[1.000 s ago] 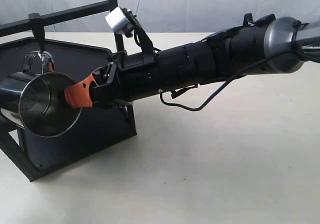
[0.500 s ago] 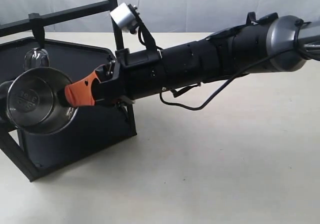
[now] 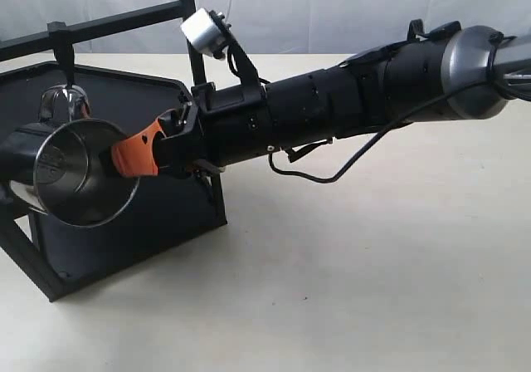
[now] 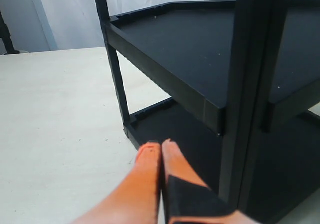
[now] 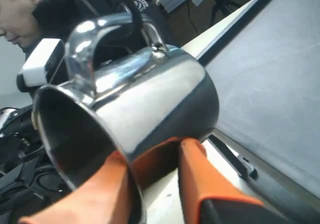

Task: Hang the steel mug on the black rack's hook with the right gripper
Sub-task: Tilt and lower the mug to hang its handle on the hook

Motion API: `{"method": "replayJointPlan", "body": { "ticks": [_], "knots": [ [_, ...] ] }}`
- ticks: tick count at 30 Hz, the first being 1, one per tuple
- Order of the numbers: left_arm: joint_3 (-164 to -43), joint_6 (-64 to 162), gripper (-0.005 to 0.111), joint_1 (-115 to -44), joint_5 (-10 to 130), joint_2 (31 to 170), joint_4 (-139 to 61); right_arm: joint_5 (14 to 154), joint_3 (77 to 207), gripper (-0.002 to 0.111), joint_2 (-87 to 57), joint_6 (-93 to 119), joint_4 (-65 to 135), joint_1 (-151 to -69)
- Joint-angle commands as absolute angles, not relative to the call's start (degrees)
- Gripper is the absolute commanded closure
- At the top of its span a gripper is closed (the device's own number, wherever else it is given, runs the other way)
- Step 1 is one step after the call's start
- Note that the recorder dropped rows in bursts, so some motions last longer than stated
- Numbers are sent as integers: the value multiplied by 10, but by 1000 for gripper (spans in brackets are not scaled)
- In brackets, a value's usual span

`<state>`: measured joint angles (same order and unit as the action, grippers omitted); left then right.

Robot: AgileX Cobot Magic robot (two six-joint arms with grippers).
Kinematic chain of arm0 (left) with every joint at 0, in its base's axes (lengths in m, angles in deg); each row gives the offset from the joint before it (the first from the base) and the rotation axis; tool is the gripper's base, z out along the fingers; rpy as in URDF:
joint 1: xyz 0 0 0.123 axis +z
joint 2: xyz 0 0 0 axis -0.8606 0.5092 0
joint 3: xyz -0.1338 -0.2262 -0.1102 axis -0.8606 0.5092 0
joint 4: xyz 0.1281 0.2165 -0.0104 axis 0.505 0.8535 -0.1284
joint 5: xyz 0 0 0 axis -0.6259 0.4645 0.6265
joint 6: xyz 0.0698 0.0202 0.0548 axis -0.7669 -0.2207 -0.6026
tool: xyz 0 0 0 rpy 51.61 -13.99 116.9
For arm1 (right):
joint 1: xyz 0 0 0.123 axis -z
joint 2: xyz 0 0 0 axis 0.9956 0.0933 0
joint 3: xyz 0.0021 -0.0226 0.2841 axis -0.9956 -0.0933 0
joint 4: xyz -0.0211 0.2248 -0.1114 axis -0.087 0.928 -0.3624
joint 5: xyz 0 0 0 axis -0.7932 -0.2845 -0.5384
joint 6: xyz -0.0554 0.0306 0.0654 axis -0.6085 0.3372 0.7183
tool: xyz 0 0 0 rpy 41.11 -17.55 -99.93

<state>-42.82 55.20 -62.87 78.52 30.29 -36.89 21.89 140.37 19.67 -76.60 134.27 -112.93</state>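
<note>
The steel mug (image 3: pixel 76 174) lies on its side in the air in front of the black rack (image 3: pixel 133 222), mouth towards the exterior camera. My right gripper (image 3: pixel 120 158) is part open around the steel mug's wall, one orange finger inside the rim and one outside. The mug's looped handle (image 3: pixel 65 100) points up, hung on the hook (image 3: pixel 63 56) that hangs from the crossbar. The right wrist view shows the mug (image 5: pixel 155 94), its handle (image 5: pixel 92 39) and my right gripper (image 5: pixel 155 156). My left gripper (image 4: pixel 161 145) is shut on nothing beside the rack's lower tray (image 4: pixel 165 119).
The rack's upper tray (image 4: pixel 200 44) and a square post (image 4: pixel 252 84) stand close to the left gripper. My long black right arm (image 3: pixel 348 98) crosses the table (image 3: pixel 357 272). A person (image 5: pixel 30 4) shows behind the mug in the right wrist view.
The mug was swung to face the camera half a second ago. It has turned back towards the right, with the handle staying on the hook. The arm has barely shifted.
</note>
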Motion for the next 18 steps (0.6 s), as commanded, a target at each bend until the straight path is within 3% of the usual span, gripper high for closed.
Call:
{"method": "replayJointPlan", "body": {
  "ticks": [1, 11, 16, 18],
  "knots": [
    [-429, 554, 107, -630, 780, 305, -368, 243, 1407, 78, 197, -766, 1352, -1127],
    [-429, 554, 107, -630, 780, 305, -368, 244, 1407, 77, 197, -766, 1352, -1127],
    [-429, 554, 107, -630, 780, 305, -368, 244, 1407, 58, 197, -766, 1352, -1127],
    [-429, 554, 107, -630, 780, 305, -368, 244, 1407, 58, 197, -766, 1352, -1127]
  ]
}}
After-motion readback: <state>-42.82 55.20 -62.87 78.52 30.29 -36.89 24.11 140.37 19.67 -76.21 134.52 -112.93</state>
